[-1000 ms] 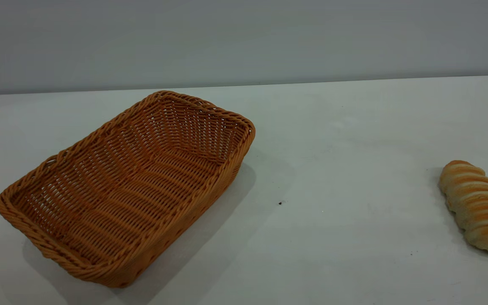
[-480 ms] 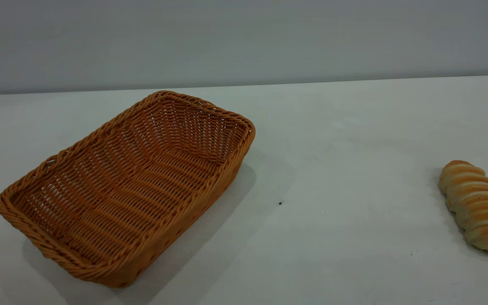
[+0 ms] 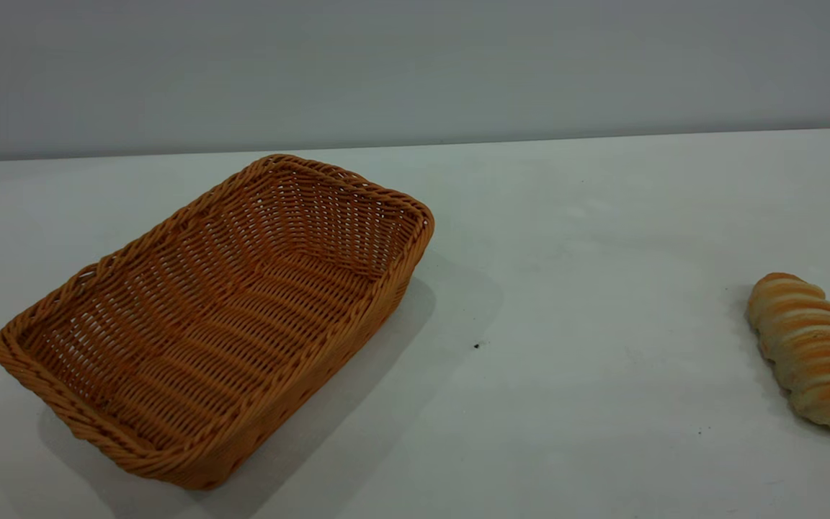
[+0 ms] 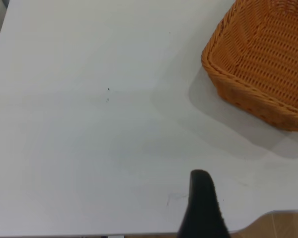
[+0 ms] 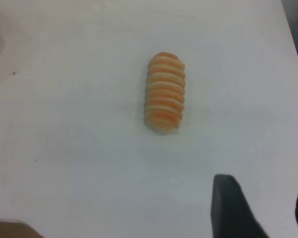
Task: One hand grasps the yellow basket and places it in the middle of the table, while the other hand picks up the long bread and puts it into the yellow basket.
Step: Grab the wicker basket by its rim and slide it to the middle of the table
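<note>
The yellow basket (image 3: 220, 317) sits empty on the white table (image 3: 566, 252), at its left, turned at an angle. One corner of it shows in the left wrist view (image 4: 260, 59). The long bread (image 3: 811, 353) lies at the far right of the table, ridged side up, and also shows in the right wrist view (image 5: 164, 92). My left gripper (image 4: 253, 208) hovers over the table's edge, apart from the basket; one dark finger (image 4: 201, 198) shows with nothing against it. My right gripper (image 5: 265, 198) is open and empty, above the table and short of the bread. Neither gripper shows in the exterior view.
A few tiny dark specks (image 3: 477, 346) mark the tabletop between basket and bread. A grey wall (image 3: 415, 65) runs behind the table's far edge. The table's edge and brown floor (image 4: 283, 223) show in the left wrist view.
</note>
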You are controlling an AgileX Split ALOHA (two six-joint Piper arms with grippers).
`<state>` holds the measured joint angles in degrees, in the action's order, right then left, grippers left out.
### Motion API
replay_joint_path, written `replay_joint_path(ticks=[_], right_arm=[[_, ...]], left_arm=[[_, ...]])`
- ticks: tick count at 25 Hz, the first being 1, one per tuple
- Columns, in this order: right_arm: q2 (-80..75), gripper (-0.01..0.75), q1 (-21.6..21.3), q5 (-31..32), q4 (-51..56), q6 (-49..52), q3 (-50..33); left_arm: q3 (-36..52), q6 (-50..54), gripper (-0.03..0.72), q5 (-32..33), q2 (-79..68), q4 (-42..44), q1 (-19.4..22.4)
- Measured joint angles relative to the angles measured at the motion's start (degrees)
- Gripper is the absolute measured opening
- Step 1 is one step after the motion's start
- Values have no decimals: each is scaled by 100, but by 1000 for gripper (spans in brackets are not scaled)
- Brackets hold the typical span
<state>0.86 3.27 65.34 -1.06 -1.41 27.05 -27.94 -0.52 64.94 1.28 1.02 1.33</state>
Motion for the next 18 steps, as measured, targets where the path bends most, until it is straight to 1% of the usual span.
replay_joint_path(ticks=[11,14,18], right_arm=[[0,359,23,0,0,0,0],[0,359,164,0,6,0,0],[0,359,466,0,106,0,0]], left_arm=[[0,0,584,0,0,11,-701],[0,0,584,0,0,11,-862],[0,114,584,0,0,11,-905]])
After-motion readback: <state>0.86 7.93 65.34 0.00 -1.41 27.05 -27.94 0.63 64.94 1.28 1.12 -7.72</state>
